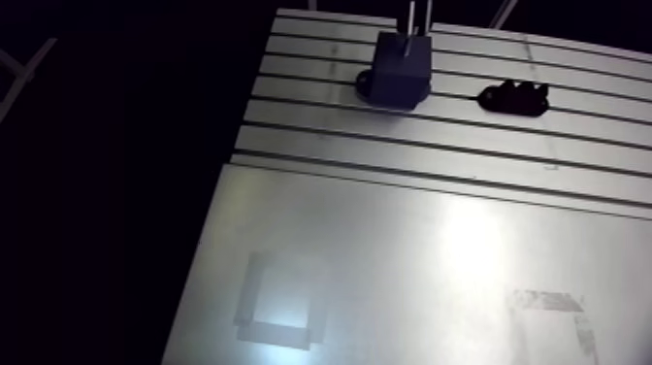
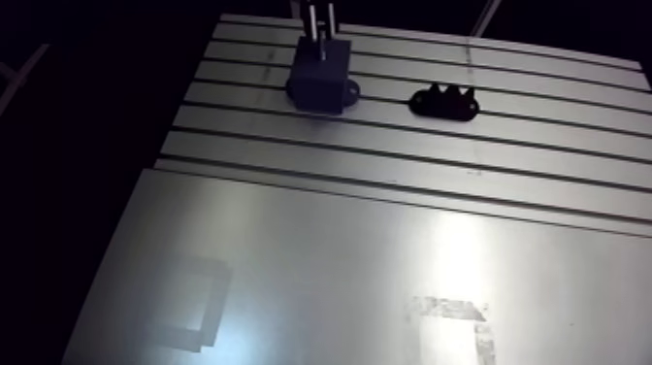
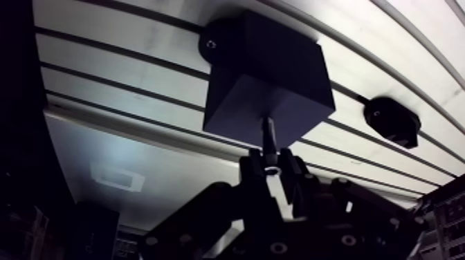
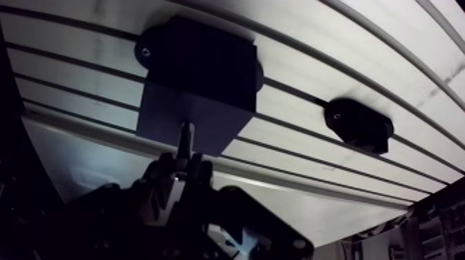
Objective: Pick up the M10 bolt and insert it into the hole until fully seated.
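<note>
Where bolt (image 3: 267, 136) meets block (image 3: 266, 76), hole hidden, pincer (image 3: 271, 166) clamping bolt's dim head

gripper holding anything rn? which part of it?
Yes. The gripper is shut on the bolt, pinched at its rear end between the fingertips. The shank sticks out ahead, pointing at the black block.
</note>
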Available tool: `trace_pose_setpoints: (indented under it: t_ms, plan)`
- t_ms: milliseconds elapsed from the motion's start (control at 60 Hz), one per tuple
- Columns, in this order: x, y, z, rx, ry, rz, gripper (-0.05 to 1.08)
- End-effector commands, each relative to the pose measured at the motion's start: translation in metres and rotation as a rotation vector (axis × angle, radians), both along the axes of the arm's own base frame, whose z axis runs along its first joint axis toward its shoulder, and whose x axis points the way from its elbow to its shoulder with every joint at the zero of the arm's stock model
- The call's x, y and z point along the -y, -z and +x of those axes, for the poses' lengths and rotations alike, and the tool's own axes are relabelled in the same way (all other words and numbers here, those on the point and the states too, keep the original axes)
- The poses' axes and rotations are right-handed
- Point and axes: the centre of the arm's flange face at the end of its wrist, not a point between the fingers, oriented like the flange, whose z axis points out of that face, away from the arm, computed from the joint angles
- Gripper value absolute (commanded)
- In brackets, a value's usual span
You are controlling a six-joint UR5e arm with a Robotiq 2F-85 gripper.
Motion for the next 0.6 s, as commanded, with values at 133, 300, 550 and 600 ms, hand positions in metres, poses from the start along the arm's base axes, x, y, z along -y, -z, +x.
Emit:
trace_pose_setpoints:
  t_ms: [133, 300, 550, 600]
  plan:
    - [-0.0006, -0.0024, -0.0038, -0.039, -0.014, -0.001, 0.28]
    - [-0.0009, -0.0031, -0.0022, -0.038, -0.018, -0.002, 0.01]
    - [-0.0008, -0.0042, -0.0020, -0.038, -0.023, -0.007, 0.01]
    - [-0.0018, -0.0048, -0.0026, -0.040, -0.022, -0.005, 0.01]
